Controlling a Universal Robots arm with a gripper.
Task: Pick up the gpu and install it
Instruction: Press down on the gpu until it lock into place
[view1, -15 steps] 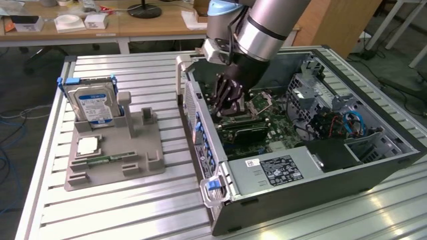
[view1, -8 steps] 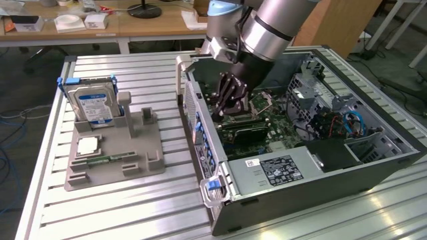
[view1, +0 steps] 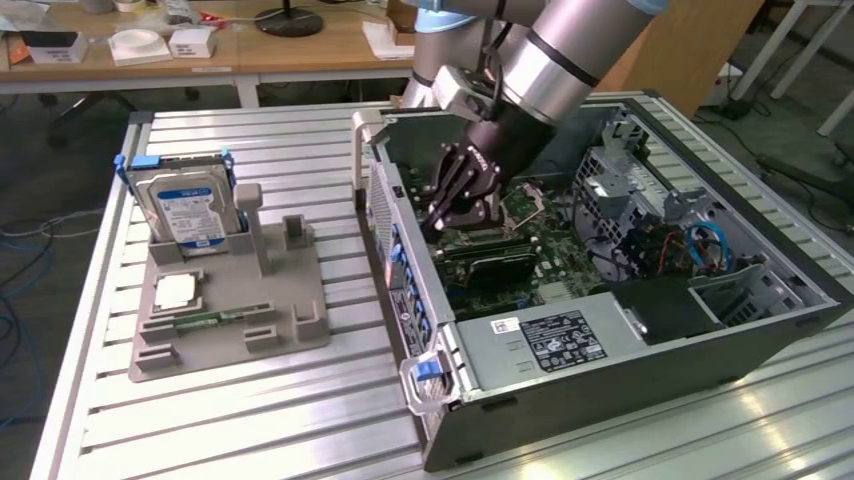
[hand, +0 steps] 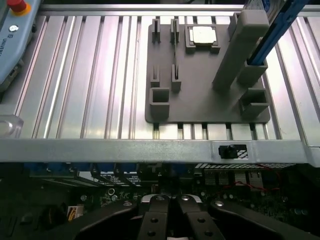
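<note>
Gripper (view1: 461, 215) low inside the open computer case (view1: 641, 340), centre of the exterior frame, fingers pinched together. The gpu (view1: 491, 262) lies dark on the motherboard just below them, apparently placed; seating unconfirmed. Grey holder (view1: 227, 300) at left keeps the hard drive (view1: 187, 210).

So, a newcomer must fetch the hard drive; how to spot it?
On the slatted table, find the grey tray at the exterior view's left of the open computer case. The hard drive stands in it: the only tall, silver, blue-labelled part.
</note>
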